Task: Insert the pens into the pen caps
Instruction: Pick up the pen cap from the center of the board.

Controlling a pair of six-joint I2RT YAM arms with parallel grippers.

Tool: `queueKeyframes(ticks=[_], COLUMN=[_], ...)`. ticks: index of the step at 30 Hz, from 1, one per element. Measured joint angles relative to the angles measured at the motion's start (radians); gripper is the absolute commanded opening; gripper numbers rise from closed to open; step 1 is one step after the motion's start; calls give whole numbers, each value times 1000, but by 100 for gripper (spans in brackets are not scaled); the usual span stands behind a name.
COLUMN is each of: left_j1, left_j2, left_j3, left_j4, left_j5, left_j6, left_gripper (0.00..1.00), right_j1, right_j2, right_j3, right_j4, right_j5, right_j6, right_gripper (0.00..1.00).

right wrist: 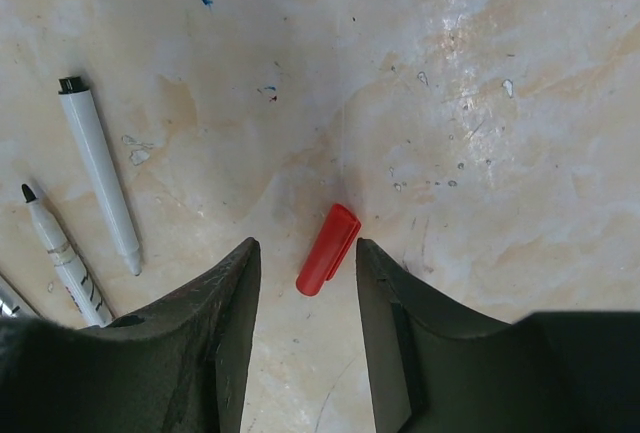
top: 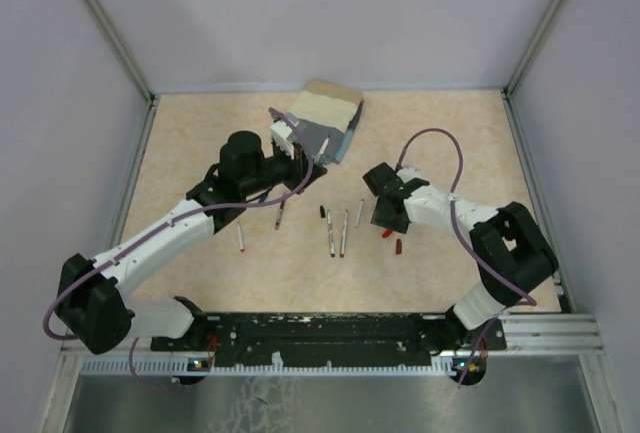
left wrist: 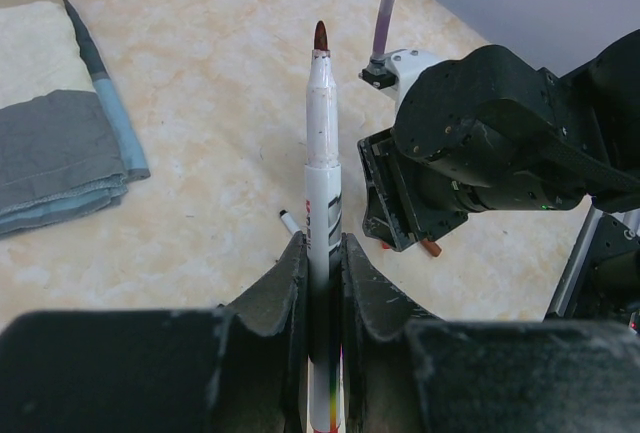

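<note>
Nearest the arm bases, the loose pens lie on the table (top: pixel 470 143). One with a red end (top: pixel 241 238) lies alone on the left, and a second (top: pixel 279 215) is just beyond it under the left arm. Three more lie close together in the middle: (top: pixel 330 237), (top: pixel 344 233) and (top: pixel 359 213).

To the right of these, the right gripper (right wrist: pixel 306 245) hangs low over the table with its fingers set fairly wide and nothing held. A red cap (right wrist: pixel 328 249) lies flat on the table in the gap between them, tilted and touching neither finger. I cannot tell which end of it is the open one. A dark brown-red cap (top: pixel 398 247) lies just beside it on the near side. In the right wrist view two pens lie to the left of the fingers. One is a white barrel with a black end (right wrist: pixel 100 173) and the other is an uncapped pen with a black tip (right wrist: pixel 60 253).

Further in, the left gripper (left wrist: pixel 320 253) is raised above the table and clamped narrowly on a white pen (left wrist: pixel 322 153). The barrel runs straight out past the fingertips, and its bare dark-red tip points away from the wrist towards the far side of the table. The lower part of the barrel is hidden between the fingers.

At the far side of the table a folded cloth (top: pixel 325 118) in beige, grey and blue lies flat, well apart from the caps.
</note>
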Motion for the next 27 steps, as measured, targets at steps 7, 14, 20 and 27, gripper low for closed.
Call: queueKeyframes(ticks=[7, 14, 20, 27], left_j1=[0, 0, 0, 0], left_j2=[0, 0, 0, 0], left_j3=[0, 0, 0, 0], left_j4=[-3, -6, -6, -6], left_j5=[9, 11, 11, 11], left_j6=[0, 1, 3, 4], left_gripper=[0, 0, 0, 0], right_j1=[0, 0, -2, -6], right_j2=[29, 51, 53, 53], right_j3=[0, 0, 0, 0], right_j4=[3, 3, 3, 13], right_j5=[0, 2, 10, 5], right_j6=[15, 18, 10, -16], right_gripper=[40, 34, 22, 13])
